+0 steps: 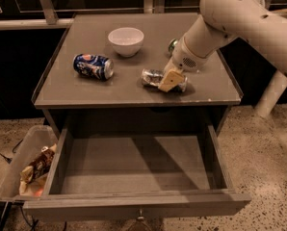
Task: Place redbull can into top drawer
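The redbull can [152, 77], slim and silver, lies on its side on the grey tabletop [85, 90], right of centre near the front edge. My gripper [169, 81] is down on the can's right half and hides that part. The white arm reaches in from the upper right. The top drawer [134, 170] is pulled out wide below the tabletop, with a flat grey bottom and nothing in it. Its small knob [140, 214] shows at the front.
A blue can [93, 65] lies on its side at the left of the tabletop. A white bowl [126, 40] stands at the back. A green can [172, 44] is partly hidden behind the arm. A clear bin [18, 165] of snack packets sits left of the drawer.
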### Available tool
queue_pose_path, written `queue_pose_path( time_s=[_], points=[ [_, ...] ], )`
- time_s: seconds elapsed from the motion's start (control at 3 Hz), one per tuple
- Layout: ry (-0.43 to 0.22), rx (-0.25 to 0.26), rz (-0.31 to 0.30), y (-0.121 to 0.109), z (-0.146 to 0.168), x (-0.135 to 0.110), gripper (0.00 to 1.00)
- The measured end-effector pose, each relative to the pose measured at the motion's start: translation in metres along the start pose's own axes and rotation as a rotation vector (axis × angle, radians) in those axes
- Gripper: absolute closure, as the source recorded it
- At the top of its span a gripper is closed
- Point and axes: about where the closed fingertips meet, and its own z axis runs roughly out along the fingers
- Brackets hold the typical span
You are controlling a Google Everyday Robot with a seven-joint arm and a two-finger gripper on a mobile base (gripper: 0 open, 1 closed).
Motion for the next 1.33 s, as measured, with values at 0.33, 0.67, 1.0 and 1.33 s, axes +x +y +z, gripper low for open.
queue_pose_path(
  time_s=[0.33,0.67,1.0,1.33],
  points=[
    [0.006,-0.008,-0.007,0.004,-0.002,0.003,1.00],
    [-0.011,0.003,-0.018,0.014,-0.022,0.008,1.00],
    [-0.035,0.027,-0.032,0.028,-0.049,0.014,1.00],
    [-0.059,0.050,-0.057,0.048,-0.074,0.020,1.00]
  ],
)
